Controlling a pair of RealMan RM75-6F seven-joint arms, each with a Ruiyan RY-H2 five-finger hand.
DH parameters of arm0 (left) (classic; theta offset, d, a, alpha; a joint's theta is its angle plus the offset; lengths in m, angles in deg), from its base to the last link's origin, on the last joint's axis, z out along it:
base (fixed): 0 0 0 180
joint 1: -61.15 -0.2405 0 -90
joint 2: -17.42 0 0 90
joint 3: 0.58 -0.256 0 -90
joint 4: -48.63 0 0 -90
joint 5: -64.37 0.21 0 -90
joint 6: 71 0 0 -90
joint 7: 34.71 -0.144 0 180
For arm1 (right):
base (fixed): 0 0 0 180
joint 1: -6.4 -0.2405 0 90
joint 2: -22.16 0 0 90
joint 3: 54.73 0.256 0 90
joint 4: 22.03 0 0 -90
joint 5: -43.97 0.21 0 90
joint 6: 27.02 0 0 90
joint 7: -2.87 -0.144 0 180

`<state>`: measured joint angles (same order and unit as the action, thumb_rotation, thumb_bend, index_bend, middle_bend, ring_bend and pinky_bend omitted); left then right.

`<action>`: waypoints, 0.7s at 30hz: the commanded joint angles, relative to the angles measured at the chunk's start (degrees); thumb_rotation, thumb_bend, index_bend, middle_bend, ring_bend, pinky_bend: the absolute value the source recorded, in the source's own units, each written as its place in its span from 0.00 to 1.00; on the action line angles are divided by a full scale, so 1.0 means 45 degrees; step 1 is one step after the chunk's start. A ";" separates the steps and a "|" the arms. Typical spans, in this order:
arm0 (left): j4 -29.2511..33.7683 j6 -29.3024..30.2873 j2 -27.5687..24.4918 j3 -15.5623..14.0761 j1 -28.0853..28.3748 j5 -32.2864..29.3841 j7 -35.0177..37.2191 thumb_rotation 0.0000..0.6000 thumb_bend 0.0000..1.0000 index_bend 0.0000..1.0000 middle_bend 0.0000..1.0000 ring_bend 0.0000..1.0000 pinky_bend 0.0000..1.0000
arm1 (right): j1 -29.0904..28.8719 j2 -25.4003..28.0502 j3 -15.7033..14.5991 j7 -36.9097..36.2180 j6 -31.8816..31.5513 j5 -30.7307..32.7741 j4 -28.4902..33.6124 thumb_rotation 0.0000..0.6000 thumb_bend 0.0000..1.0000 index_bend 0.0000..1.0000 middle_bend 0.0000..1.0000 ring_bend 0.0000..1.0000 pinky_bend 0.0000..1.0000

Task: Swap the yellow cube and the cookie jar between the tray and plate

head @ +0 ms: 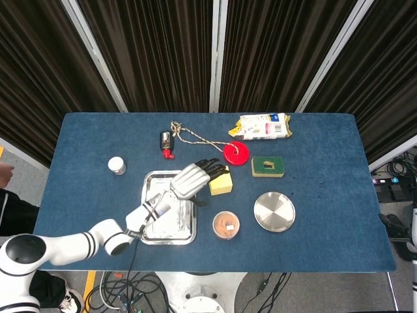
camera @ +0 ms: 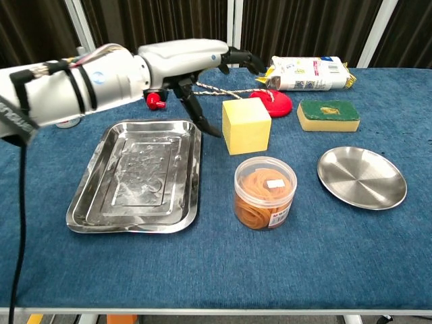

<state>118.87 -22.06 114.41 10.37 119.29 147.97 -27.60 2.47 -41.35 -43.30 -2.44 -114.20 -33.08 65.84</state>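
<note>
The yellow cube [head: 221, 184] [camera: 246, 126] stands on the blue table between the tray and the plate, on neither. In front of it stands the clear cookie jar [head: 226, 225] [camera: 265, 192], also on the bare table. The steel tray [head: 151, 222] [camera: 138, 173] at the left and the round steel plate [head: 274, 211] [camera: 362, 177] at the right hold nothing. My left hand [head: 195, 177] [camera: 196, 57] hovers open above the tray's far right corner, just left of the cube, with its fingers stretched over the cube's far side and nothing in it. The head view shows part of my right hand at its right edge.
At the back lie a snack bag [head: 263, 126] [camera: 312, 73], a green sponge [head: 268, 166] [camera: 328, 115], a red disc [head: 236, 152] on a rope, and a small black and red tool [head: 167, 143]. A small white jar [head: 116, 165] stands left of the tray.
</note>
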 commanded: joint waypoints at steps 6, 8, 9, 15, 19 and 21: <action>-0.2536 -0.1024 0.1631 0.0382 0.1109 -0.0483 0.0913 1.00 0.00 0.12 0.10 0.02 0.16 | -0.0006 -0.0061 -0.0007 -0.0187 0.0125 0.0081 -0.0215 1.00 0.00 0.00 0.00 0.00 0.00; -0.3006 -0.1180 0.1914 0.0417 0.1298 -0.0527 0.0986 1.00 0.00 0.12 0.10 0.02 0.16 | -0.0013 -0.0082 -0.0022 -0.0218 0.0202 0.0118 -0.0266 1.00 0.00 0.00 0.00 0.00 0.00; -0.3187 -0.1244 0.2019 0.0420 0.1368 -0.0540 0.1015 1.00 0.00 0.12 0.10 0.02 0.16 | -0.0018 -0.0094 -0.0043 -0.0212 0.0245 0.0123 -0.0287 1.00 0.00 0.00 0.00 0.00 0.00; -0.4065 -0.1950 0.2420 0.0430 0.1732 -0.0809 0.1277 1.00 0.00 0.12 0.11 0.02 0.16 | -0.0075 -0.0226 -0.0066 -0.0264 0.0434 0.0192 -0.0485 1.00 0.00 0.00 0.00 0.00 0.00; -0.4551 -0.2403 0.2581 0.0393 0.1887 -0.0976 0.1401 1.00 0.00 0.12 0.13 0.02 0.17 | -0.0094 -0.0284 -0.0086 -0.0254 0.0512 0.0216 -0.0589 1.00 0.00 0.00 0.00 0.00 0.00; -0.4756 -0.2460 0.2642 0.0376 0.1932 -0.0991 0.1449 1.00 0.00 0.12 0.17 0.03 0.20 | -0.0110 -0.0315 -0.0122 -0.0236 0.0581 0.0208 -0.0633 1.00 0.00 0.00 0.00 0.00 0.00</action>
<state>97.86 -33.08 126.07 12.14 127.78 143.67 -21.27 2.00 -42.74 -43.82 -3.52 -111.60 -32.13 63.02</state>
